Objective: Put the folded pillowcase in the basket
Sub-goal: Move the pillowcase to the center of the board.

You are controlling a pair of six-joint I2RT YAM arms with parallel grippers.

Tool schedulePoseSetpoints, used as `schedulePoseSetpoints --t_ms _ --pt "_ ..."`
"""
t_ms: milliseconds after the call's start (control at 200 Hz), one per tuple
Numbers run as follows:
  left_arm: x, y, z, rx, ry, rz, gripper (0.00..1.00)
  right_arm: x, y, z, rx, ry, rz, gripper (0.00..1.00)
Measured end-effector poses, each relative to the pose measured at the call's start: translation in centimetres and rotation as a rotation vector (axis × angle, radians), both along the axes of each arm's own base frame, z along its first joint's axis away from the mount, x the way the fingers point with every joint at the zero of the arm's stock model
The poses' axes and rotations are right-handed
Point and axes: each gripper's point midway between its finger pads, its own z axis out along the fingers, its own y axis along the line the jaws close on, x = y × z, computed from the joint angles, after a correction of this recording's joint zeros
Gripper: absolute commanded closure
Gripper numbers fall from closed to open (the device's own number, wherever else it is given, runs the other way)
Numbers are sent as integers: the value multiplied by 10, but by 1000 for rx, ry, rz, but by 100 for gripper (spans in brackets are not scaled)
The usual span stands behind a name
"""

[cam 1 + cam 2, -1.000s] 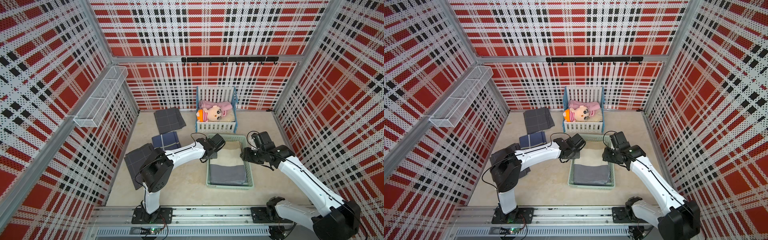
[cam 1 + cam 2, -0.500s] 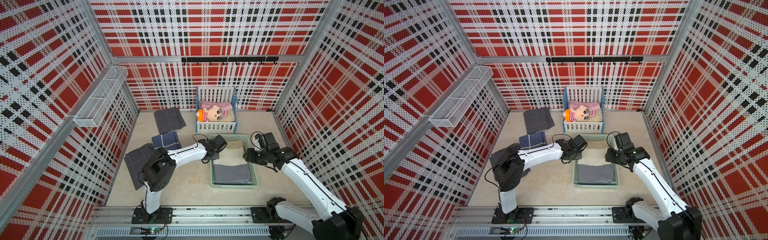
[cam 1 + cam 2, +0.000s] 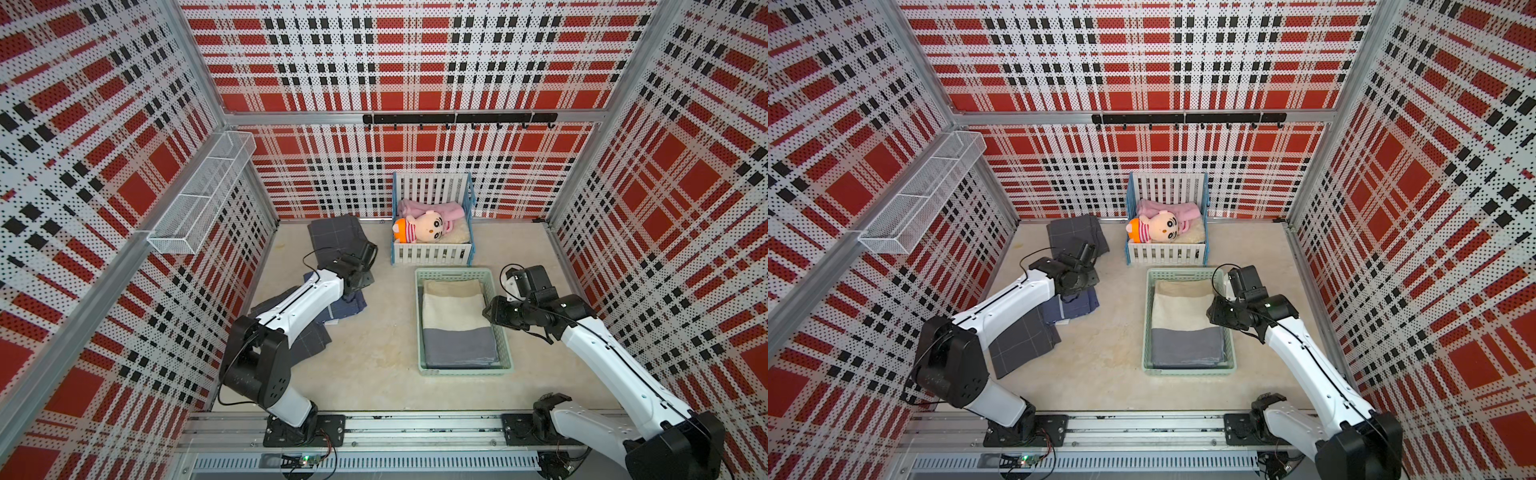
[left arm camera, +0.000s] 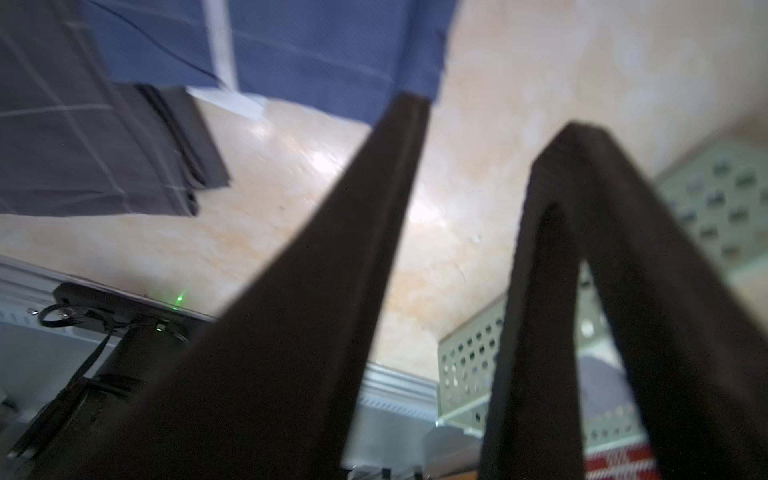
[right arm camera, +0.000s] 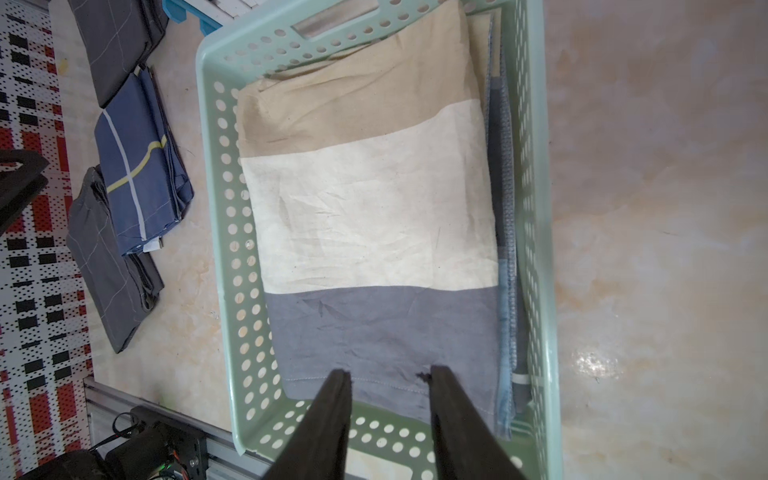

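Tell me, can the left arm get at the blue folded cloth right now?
Probably yes. The left gripper hangs open and empty close by the blue folded cloth, which lies partly on a grey cloth with nothing covering it.

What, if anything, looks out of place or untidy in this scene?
Little stands out. The folded pillowcase lies flat in the basket, on more folded cloth whose edges show along one long wall. Outside the basket, a blue folded cloth lies partly over a dark grey cloth.
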Motion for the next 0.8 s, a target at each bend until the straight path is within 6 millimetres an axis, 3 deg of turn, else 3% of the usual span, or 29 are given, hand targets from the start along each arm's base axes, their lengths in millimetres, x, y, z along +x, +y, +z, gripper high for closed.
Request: schedulePoseSetpoints --t_ms 75,205,326,411,556,802 --pt "6 18 -18 27 45 24 68 0 4 2 9 -5 6 61" --pt "15 28 -58 44 132 35 71 -2 14 7 23 -13 28 60" --pt "13 21 -96 18 215 20 77 -4 28 14 40 -32 61 61" --pt "7 9 -111 -12 242 0 78 -6 37 17 49 -36 83 64" --pt "-3 -28 -113 -66 208 -60 78 -3 44 23 49 -41 105 65" --pt "-48 -130 -111 -176 175 -206 80 12 55 44 58 -82 128 69"
